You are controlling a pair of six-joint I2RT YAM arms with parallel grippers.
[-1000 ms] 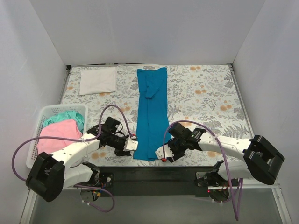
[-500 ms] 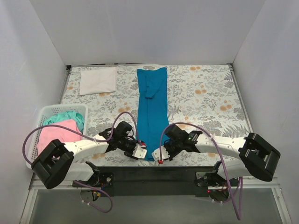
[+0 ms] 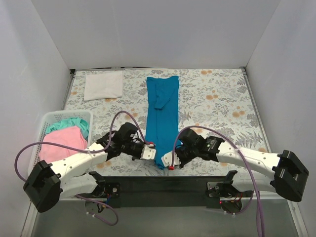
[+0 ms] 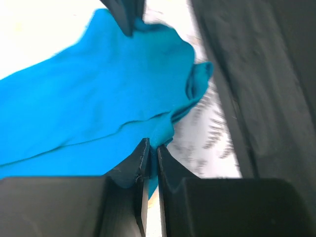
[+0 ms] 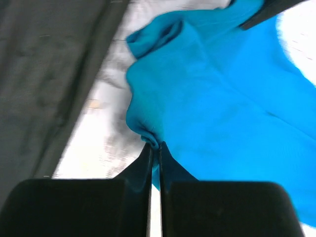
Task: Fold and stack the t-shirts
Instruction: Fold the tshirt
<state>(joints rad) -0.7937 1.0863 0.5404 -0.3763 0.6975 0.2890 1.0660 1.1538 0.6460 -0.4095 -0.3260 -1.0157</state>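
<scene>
A teal-blue t-shirt (image 3: 161, 113), folded into a long narrow strip, lies down the middle of the table. My left gripper (image 3: 150, 153) is shut on its near left corner, and the cloth (image 4: 98, 108) bunches between the pads. My right gripper (image 3: 168, 159) is shut on the near right corner, pinching a fold of teal-blue cloth (image 5: 217, 84). The near hem is lifted slightly off the table. A folded white t-shirt (image 3: 103, 85) lies at the far left. Pink (image 3: 61, 143) and mint green (image 3: 69, 125) t-shirts fill the basket.
A white slatted basket (image 3: 43, 123) stands at the left edge of the floral tablecloth (image 3: 217, 103). A dark strip (image 3: 163, 183) runs along the table's near edge, just in front of both grippers. White walls enclose the table on three sides.
Both grippers have closed on the near corners of the teal-blue shirt and drawn together. The shirt's near end has lifted, and the whole strip has shifted slightly right.
</scene>
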